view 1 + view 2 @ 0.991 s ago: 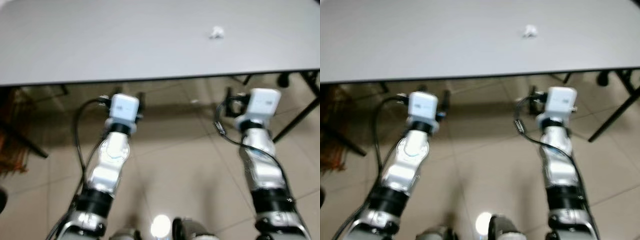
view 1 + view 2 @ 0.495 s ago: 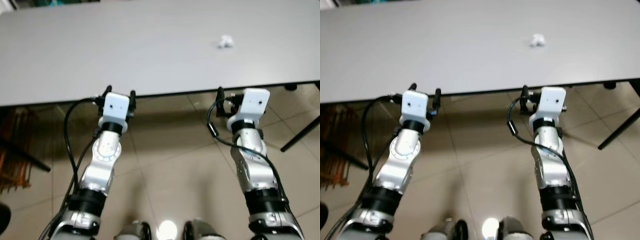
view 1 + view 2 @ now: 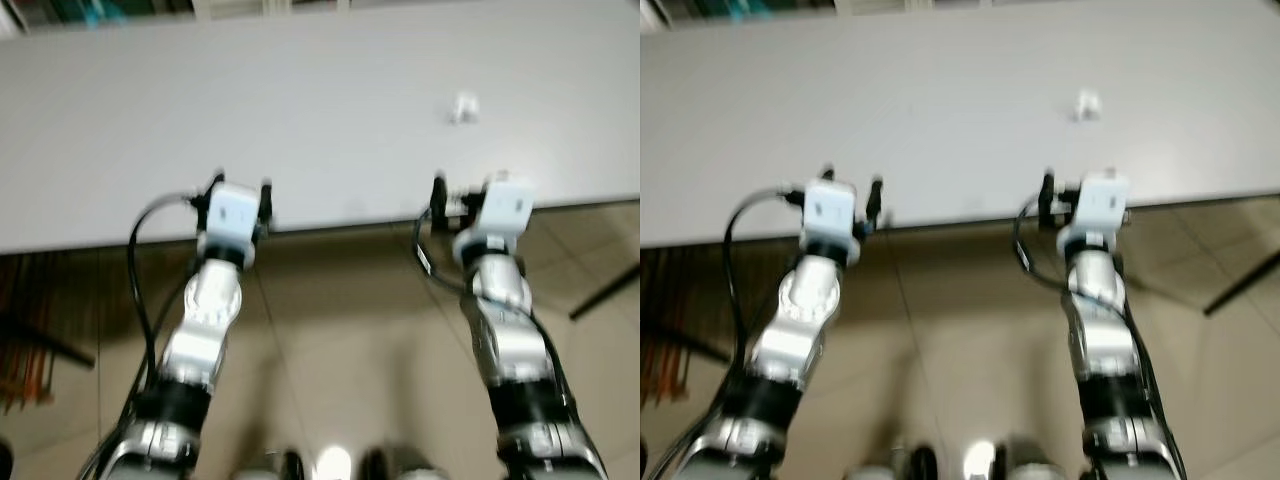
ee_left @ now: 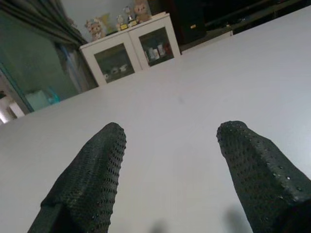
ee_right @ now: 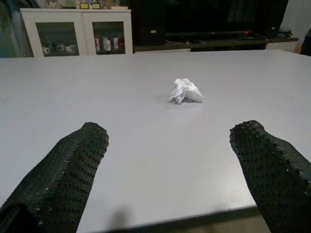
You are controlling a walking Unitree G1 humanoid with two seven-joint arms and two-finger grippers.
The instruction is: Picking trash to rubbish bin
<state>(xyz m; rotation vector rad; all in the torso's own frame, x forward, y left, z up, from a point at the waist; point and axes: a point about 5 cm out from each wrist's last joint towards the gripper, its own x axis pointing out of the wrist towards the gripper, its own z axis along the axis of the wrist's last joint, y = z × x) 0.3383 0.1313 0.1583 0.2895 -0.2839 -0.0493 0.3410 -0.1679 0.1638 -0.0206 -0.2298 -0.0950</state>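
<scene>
Trash: one small crumpled wad of white paper — irregular, creased, resting loose on the grey table top. It lies toward the robot's right side of the surface, well back from the near edge — nothing touches it.

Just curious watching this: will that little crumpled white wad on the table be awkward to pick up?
The crumpled paper wad looks light and soft, so it would probably squash between the right gripper fingers rather than slip. A nudge could likely send it skidding across the smooth grey table.
</scene>
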